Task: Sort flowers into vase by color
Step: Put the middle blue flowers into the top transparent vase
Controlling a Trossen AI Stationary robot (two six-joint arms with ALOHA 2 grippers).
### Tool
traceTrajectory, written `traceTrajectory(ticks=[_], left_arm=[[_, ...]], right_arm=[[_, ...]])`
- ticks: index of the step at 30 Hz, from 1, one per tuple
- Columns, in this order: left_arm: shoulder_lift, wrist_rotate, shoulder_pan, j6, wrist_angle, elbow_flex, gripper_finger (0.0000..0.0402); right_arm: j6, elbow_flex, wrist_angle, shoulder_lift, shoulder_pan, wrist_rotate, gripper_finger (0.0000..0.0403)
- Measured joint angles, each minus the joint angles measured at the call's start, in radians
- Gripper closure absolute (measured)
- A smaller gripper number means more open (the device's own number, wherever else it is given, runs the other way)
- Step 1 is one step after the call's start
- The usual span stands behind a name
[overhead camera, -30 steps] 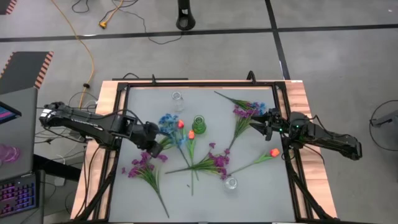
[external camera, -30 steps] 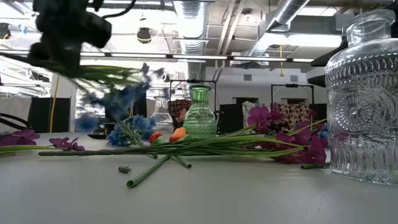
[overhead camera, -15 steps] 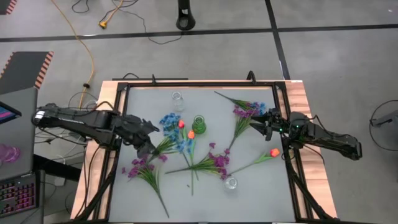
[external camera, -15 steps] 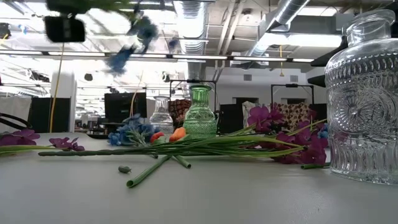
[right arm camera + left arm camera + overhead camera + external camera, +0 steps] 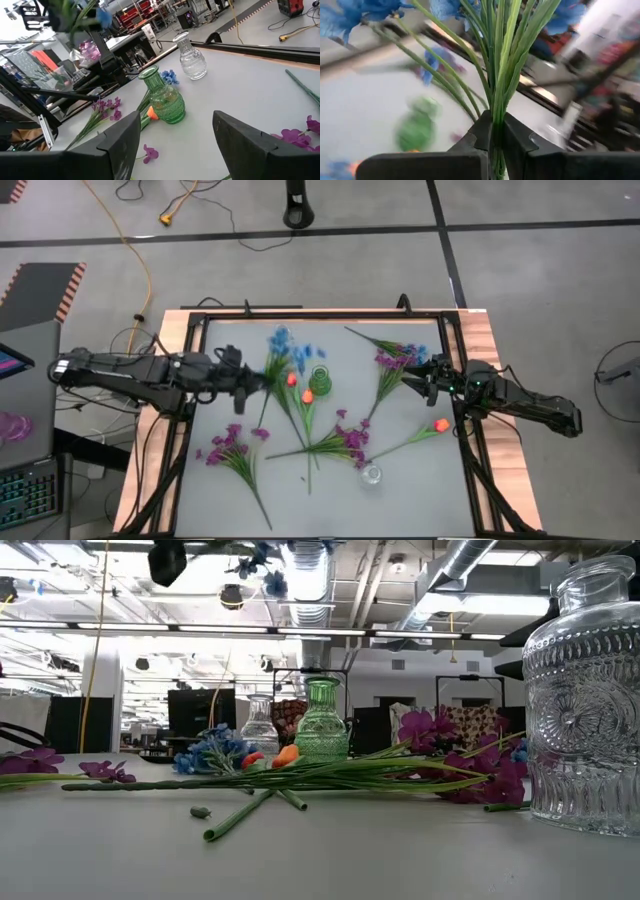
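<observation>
My left gripper [image 5: 250, 383] is shut on a sprig of blue flowers [image 5: 279, 340], held high over the table's left half. It shows at the top of the low view [image 5: 167, 560] with the blue blossoms [image 5: 266, 558] beside it. A green vase [image 5: 319, 378] stands mid-table, with orange-red tulip buds [image 5: 308, 394] lying by it. A few blue blossoms [image 5: 214, 749] still lie on the table. Purple sprigs lie at the near left [image 5: 231, 444], the middle [image 5: 349, 441] and the far right [image 5: 393, 360]. My right gripper [image 5: 424, 376] is open and empty at the right edge. My left gripper pinches the bundle of thin green stems [image 5: 497, 127] between its two fingers, well below the blossoms. The stems run on past the fingertips and fan out to the blue blossoms [image 5: 365, 10]. The sprig is lifted clear of the table.
A clear glass vase [image 5: 371, 473] stands near the front and fills the low view's right [image 5: 585, 690]. A second clear vase [image 5: 191, 57] stands at the far side behind the green one. A lone tulip [image 5: 441, 424] lies at the right. A black frame [image 5: 300, 315] rims the table.
My left gripper has risen and gone toward the far edge with the blue sprig. The sprig has come clear of the table and swung round, so its blossoms now point toward the far edge, over the far clear vase. The right arm has kept still.
</observation>
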Motion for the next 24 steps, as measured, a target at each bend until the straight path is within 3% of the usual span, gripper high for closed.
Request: traceTrajectory(ticks=[3, 7, 16, 24], left_arm=[[0.000, -0.042, 0.046, 0.090, 0.051, 0.000, 0.0391], [0.005, -0.021, 0.134, 0.204, 0.104, 0.000, 0.0391], [0.009, 0.197, 0.411, 0.359, 0.193, -0.002, 0.0391], [0.110, 0.348, 0.616, 0.451, 0.319, -0.009, 0.0391]], right_arm=[[0.000, 0.000, 0.000, 0.000, 0.000, 0.000, 0.0127], [0.000, 0.000, 0.000, 0.000, 0.000, 0.000, 0.0127], [0.000, 0.000, 0.000, 0.000, 0.000, 0.000, 0.0127], [0.000, 0.000, 0.001, 0.000, -0.001, 0.001, 0.0127]])
